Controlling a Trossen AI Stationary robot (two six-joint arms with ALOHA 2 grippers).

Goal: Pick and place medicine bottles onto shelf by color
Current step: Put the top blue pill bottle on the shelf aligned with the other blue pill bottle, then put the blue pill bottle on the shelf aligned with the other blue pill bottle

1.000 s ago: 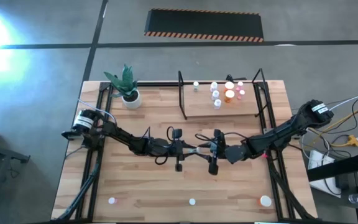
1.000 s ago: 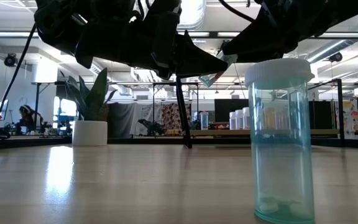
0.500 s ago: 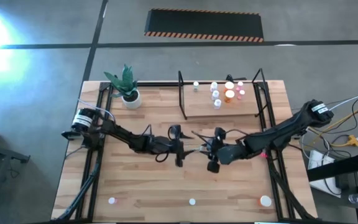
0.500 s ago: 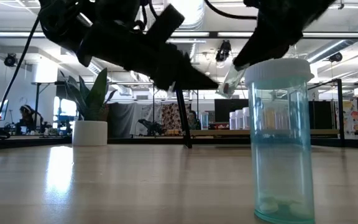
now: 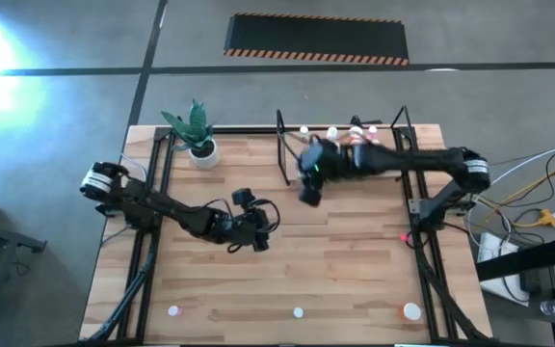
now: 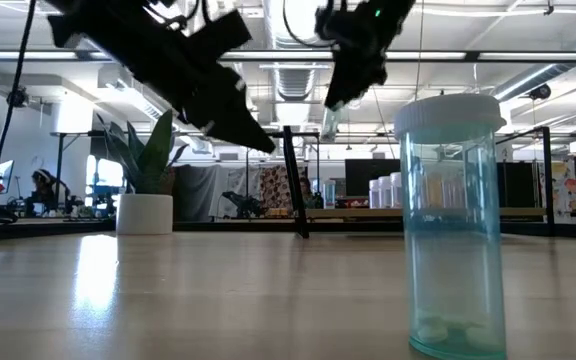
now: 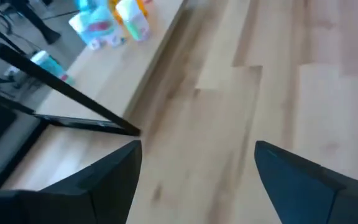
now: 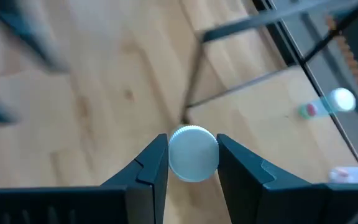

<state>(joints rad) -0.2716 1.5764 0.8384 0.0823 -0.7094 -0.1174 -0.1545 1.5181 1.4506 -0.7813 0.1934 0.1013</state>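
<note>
1. Two grippers were in view. The right gripper (image 8: pixel 192 163) was clamped on a bottle (image 8: pixel 192 154) by its white cap end, with the fingers (image 8: pixel 149 165) snug on either side. In the high view it hung over the near-left corner of the shelf (image 5: pixel 382 170). The low view showed the bottle tilted and well clear of the table (image 5: pixel 355 280).
2. The left gripper (image 7: pixel 196 163) had its jaws spread wide and held nothing. It waited over the middle of the table, left of centre.
3. Several bottles (image 5: pixel 355 132) stood grouped toward the shelf's far right, and a lone green-tinted one (image 8: pixel 323 106) stood apart from them. Three more (image 5: pixel 298 311) sat along the table's near edge.
4. Judgement: the step in hand was carrying the bottle to the shelf. The body colour of the held bottle could not be read.
5. Advice: clear the black corner post (image 8: pixel 194 78) first, right the bottle before lowering, set it beside its colour match without nudging neighbours, and release only once it rests on the board.
</note>
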